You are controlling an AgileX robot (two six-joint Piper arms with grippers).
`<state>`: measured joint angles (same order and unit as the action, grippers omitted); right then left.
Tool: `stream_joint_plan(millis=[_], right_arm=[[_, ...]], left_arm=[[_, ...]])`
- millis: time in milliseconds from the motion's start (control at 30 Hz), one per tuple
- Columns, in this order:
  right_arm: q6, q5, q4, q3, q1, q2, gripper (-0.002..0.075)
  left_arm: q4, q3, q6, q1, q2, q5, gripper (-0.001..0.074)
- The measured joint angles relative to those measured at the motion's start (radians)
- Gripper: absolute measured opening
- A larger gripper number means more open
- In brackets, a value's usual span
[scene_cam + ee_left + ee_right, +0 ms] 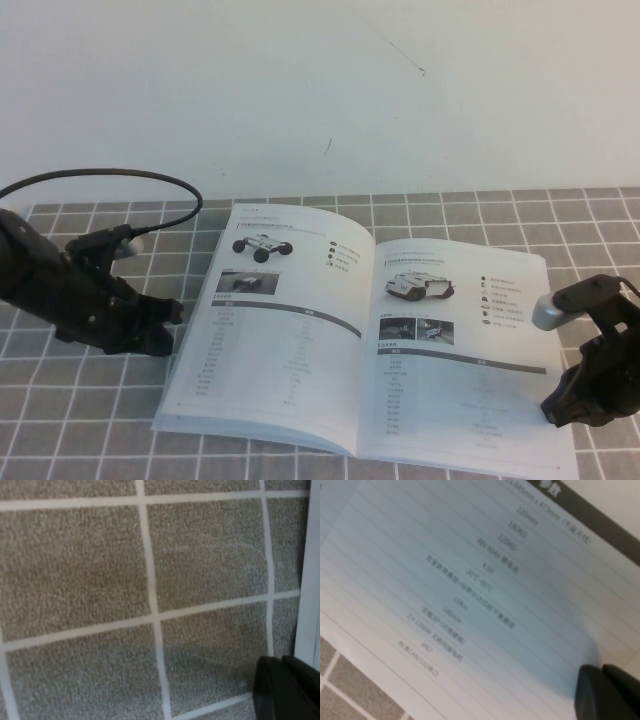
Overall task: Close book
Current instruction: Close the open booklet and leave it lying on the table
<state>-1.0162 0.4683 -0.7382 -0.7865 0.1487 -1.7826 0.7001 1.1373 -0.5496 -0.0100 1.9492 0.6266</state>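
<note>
One open book (pixel 365 340) lies flat on the grey checked worktop (pixel 80 420), white wall (pixel 320 80) behind. Two pincers: left pincer (pixel 168 328) at its nine o'clock, right pincer (pixel 552 411) at four; clenched or released, I cannot tell.

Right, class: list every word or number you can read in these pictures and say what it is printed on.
"120mm": right page of the open book.
"180KG": same page.
"120KG": same page.
"IP67": same page, faint.
"参数", "48V 60Ah", "4.5h", "-20°C-60°C", "15Km", "180mm", "2 x 1200W", "CAN/232": same page.
Most other Chinese characters and print: too blurred or small to read.
No text on the left gripper, beside the book's left edge, or the right gripper, at its right edge.
</note>
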Motion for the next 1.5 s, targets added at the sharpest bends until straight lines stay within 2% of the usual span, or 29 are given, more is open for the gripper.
stream_joint_plan(millis=[167,633,1333,1500], right_arm=[[0.000,0.002,0.000,0.000,0.000,0.000,-0.0003],[0.000,0.004,0.000,0.000,0.000,0.000,-0.0003],[0.000,0.014,0.000,0.000,0.000,0.000,-0.0003],[0.000,0.014,0.000,0.000,0.000,0.000,-0.0003]], left_arm=[[-0.001,0.006,0.000,0.004,0.005,0.013,-0.0004],[-0.025,0.014,-0.006,0.116,0.003,-0.005,-0.0003],[0.759,0.005,-0.378,0.143,0.029,0.370,-0.0004],[0.852,0.005,-0.427,0.149,0.029,0.413,-0.0004]])
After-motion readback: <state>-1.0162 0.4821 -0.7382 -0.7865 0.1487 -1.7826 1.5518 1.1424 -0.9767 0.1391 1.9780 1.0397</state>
